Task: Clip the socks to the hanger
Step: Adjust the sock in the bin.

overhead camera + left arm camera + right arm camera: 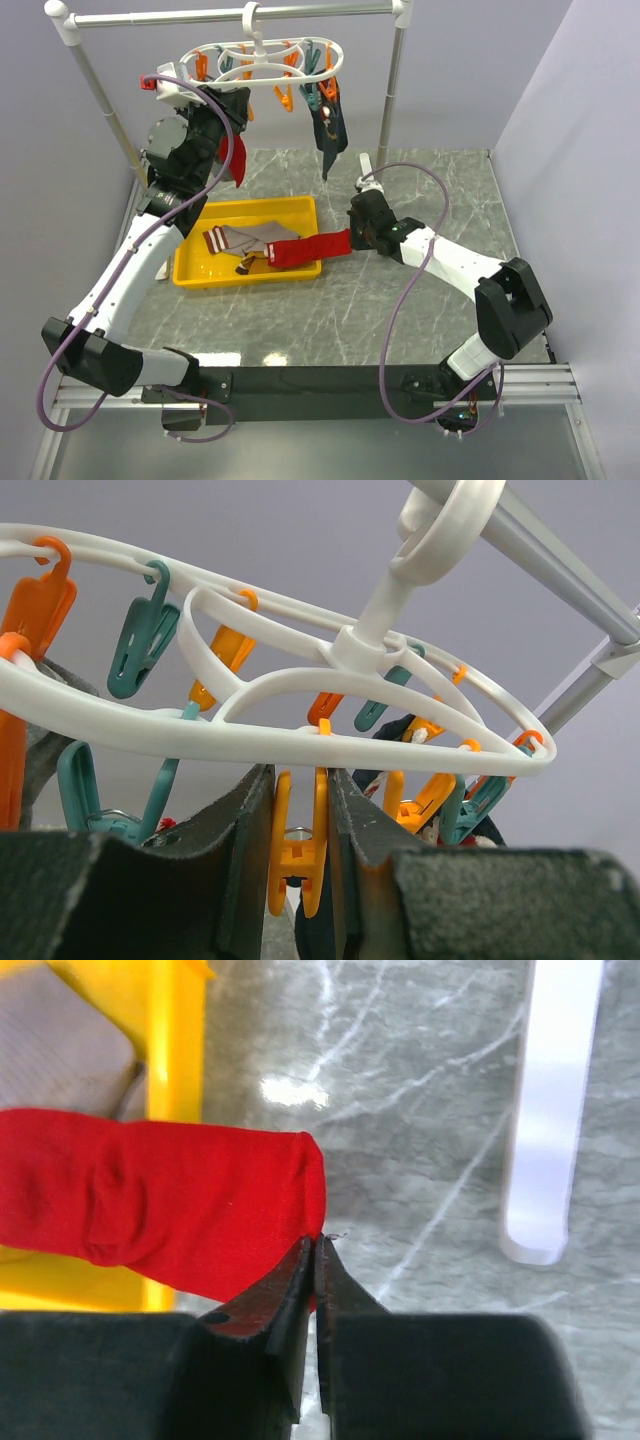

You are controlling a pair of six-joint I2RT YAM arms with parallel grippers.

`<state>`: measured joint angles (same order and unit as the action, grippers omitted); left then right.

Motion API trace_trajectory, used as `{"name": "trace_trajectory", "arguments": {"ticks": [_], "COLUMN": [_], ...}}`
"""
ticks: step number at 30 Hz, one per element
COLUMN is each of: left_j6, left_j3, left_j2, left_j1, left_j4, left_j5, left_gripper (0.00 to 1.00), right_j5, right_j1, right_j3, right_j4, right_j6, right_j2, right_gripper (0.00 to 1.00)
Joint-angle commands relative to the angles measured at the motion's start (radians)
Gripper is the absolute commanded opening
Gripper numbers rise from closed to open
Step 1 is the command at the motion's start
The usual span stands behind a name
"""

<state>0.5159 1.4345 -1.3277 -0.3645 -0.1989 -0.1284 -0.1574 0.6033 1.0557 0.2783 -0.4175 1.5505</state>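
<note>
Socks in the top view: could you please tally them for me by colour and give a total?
Red socks: 2
Grey sock: 1
Brown sock: 1
Dark sock, hanging from the hanger: 1
Total: 5

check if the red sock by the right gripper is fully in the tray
Partly out: red sock drapes over the tray rim, toe in the right gripper.
</note>
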Motion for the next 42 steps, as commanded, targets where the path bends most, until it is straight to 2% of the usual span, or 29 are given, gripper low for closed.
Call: {"name": "trace_trajectory", "arguments": {"ticks": [1, 2, 3, 7, 10, 13, 15, 20, 22, 25, 29, 32, 42], "left_j6": [-0.001, -0.001, -0.001, -0.007, -0.008, -0.005, -0.001, -0.002, -0.002, -0.002, -0.002, -0.008, -0.025], "left_j3": [-0.002, -0.003, -0.005, -0.005, -0.006, -0.014, -0.014, -0.013, -0.011, -0.013, -0.017, -0.017, -0.011], "left_j2": [0.024, 0.022, 0.022, 0.027, 0.030, 0.031, 0.028, 0.028, 0.027, 0.025, 0.024, 0.024, 0.027], "left_j1": [-0.004, -0.004, -0.004, -0.004, -0.004, -0.004, -0.004, -0.004, -0.004, -0.005, -0.005, -0.005, -0.005], "left_j4": [-0.031, -0.033, -0.033, -0.030, -0.031, -0.036, -0.039, -0.040, -0.042, -0.042, -0.042, -0.039, -0.030], "left_j5": [-0.004, -0.004, -0.004, -0.005, -0.005, -0.005, 0.001, 0.003, 0.003, 0.003, 0.000, -0.005, -0.005], "left_gripper": [0.18, 0.18, 0.18, 0.18, 0.18, 0.18, 0.18, 0.18, 0.18, 0.18, 0.18, 0.18, 0.18], "right_j5": [-0.030, -0.021, -0.021, 0.051, 0.152, 0.370, 0.537, 0.748, 0.766, 0.817, 0.869, 0.852, 0.892], "right_j1": [-0.010, -0.008, -0.007, -0.007, -0.002, 0.000, 0.006, 0.012, 0.012, 0.015, 0.039, 0.068, 0.101], "right_j3": [0.032, 0.044, 0.071, 0.130, 0.156, 0.141, 0.165, 0.318, 0.345, 0.397, 0.541, 0.645, 0.753], "right_j4": [0.051, 0.079, 0.093, 0.121, 0.081, -0.034, -0.077, -0.005, -0.037, -0.074, 0.019, 0.087, 0.127], "right_j6": [0.042, 0.058, 0.068, 0.143, 0.228, 0.356, 0.425, 0.637, 0.699, 0.733, 0.786, 0.855, 0.902], "right_j2": [-0.041, -0.043, -0.047, -0.095, -0.119, -0.124, -0.080, 0.127, 0.164, 0.223, 0.354, 0.437, 0.597], "right_gripper": [0.13, 0.23, 0.45, 0.58, 0.59, 0.59, 0.58, 0.57, 0.64, 0.69, 0.69, 0.69, 0.67]}}
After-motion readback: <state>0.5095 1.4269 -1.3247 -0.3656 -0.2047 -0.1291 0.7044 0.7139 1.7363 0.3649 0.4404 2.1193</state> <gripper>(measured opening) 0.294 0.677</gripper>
